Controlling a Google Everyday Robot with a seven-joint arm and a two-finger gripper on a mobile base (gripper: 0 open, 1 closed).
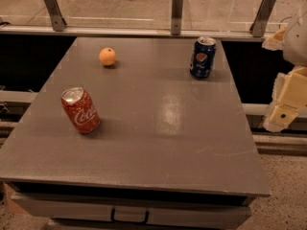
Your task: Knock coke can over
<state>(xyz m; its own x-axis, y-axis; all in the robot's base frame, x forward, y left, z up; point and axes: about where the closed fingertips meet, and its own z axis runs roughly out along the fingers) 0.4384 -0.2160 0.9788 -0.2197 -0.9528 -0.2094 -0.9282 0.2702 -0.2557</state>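
The red coke can (80, 110) with white cursive lettering and a silver top stands on the grey table (163, 128) near its left edge, leaning slightly left in this view. My gripper (287, 102), cream-coloured, hangs at the right edge of the view, beyond the table's right side and far from the can. It holds nothing that I can see.
A dark blue Pepsi can (203, 57) stands upright at the back right of the table. An orange (107, 56) lies at the back left. A railing with metal posts (177, 12) runs behind the table. A drawer handle (129, 216) shows under the front edge.
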